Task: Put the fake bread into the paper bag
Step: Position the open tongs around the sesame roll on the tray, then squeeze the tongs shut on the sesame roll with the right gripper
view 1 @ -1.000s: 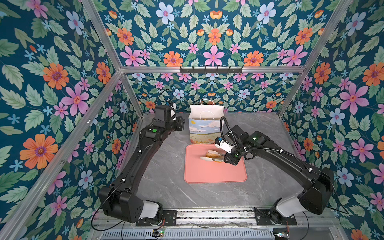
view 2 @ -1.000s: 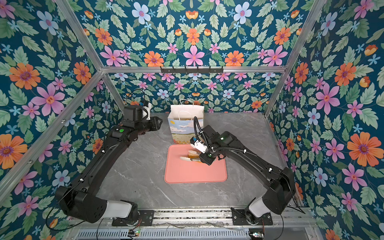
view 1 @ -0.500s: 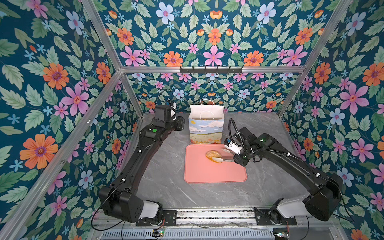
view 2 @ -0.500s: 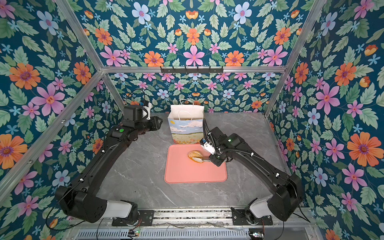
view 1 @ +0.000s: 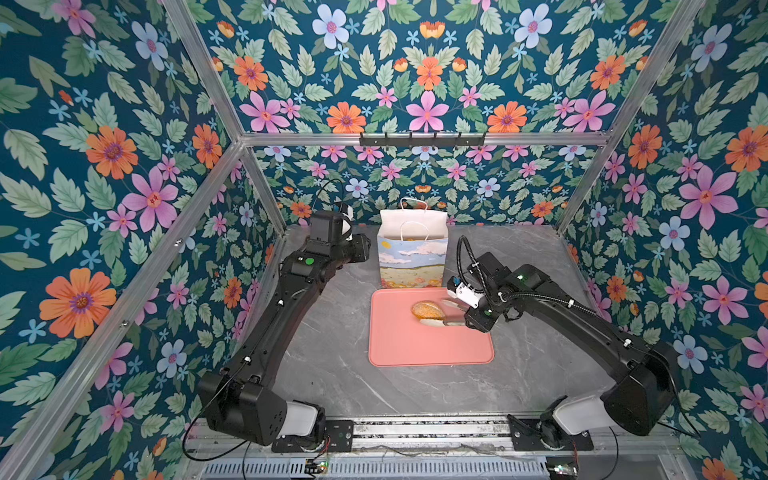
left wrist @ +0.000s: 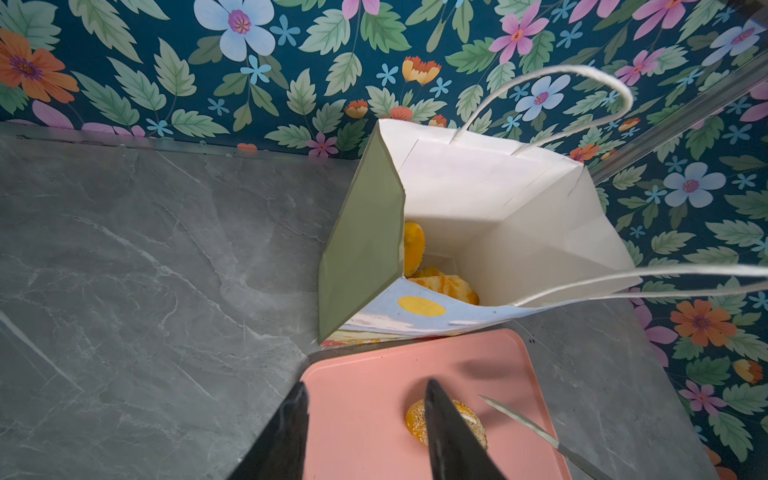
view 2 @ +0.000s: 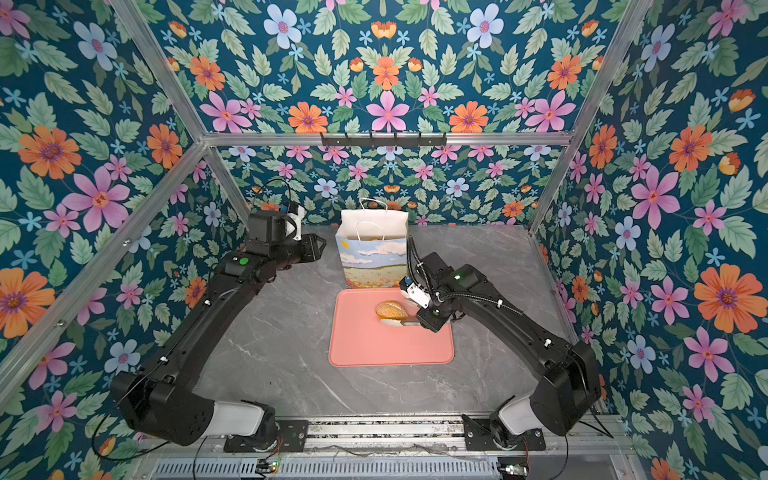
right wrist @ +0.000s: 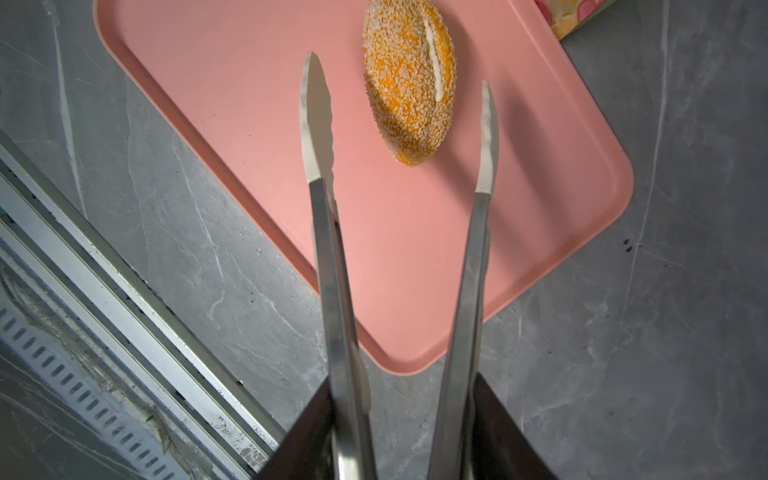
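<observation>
One sesame-speckled roll of the fake bread (right wrist: pixel 409 83) (view 1: pixel 426 309) (view 2: pixel 390 309) lies on the pink tray (view 1: pixel 428 345). My right gripper (right wrist: pixel 401 399) (view 1: pixel 473 316) is shut on metal tongs (right wrist: pixel 328 249). Their blades stand spread on either side of the roll, apart from it. The paper bag (view 1: pixel 411 257) (view 2: pixel 372 257) (left wrist: pixel 498 208) stands upright behind the tray, with golden bread pieces (left wrist: pixel 444 284) at its bottom. My left gripper (left wrist: pixel 365 399) (view 1: pixel 361 249) hangs open and holds nothing, left of the bag's mouth.
The tray (right wrist: pixel 249 104) lies on a grey marble tabletop (view 1: pixel 332 374), its back edge against the bag. Flowered walls close in the back and both sides. An aluminium rail (right wrist: pixel 124 270) runs along the table's front edge.
My right arm has drawn back to the right and the tongs' blades have spread. The roll still lies on the tray. The left arm has not moved.
</observation>
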Available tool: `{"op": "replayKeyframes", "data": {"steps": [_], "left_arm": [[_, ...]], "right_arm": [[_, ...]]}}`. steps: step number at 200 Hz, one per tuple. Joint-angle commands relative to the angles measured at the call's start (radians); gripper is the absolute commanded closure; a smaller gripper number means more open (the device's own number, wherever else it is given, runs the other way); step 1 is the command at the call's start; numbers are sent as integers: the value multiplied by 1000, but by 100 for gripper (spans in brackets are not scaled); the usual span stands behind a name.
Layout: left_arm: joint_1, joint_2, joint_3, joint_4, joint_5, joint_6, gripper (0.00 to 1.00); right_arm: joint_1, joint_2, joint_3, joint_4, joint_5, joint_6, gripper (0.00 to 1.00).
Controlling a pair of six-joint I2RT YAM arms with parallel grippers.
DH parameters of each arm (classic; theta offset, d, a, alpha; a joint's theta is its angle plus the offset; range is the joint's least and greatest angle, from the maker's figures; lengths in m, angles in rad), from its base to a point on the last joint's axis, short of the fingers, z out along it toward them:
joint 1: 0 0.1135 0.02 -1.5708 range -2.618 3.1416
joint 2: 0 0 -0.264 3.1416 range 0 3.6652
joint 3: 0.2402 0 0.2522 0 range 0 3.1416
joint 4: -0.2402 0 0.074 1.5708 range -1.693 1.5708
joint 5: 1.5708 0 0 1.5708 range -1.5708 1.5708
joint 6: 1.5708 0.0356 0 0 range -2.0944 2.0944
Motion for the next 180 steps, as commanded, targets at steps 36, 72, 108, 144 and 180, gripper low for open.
{"op": "replayKeyframes", "data": {"steps": [36,72,108,144,180], "left_arm": [[1,0,0,11,3,-6,53],[0,2,-2,8,0,-6,53],[1,5,-3,8,1,-6,53],[1,6,-3,9,3,-6,53],[1,4,-4,8,3,-6,53]], "right_arm": [[-11,64,19,46,-27,-19,53],[-11,95,19,66,-25,-13,53],[-11,118,22,70,-34,-10,54],[-12,132,22,69,-45,-8,58],[-11,132,28,40,-77,-18,65]]}}
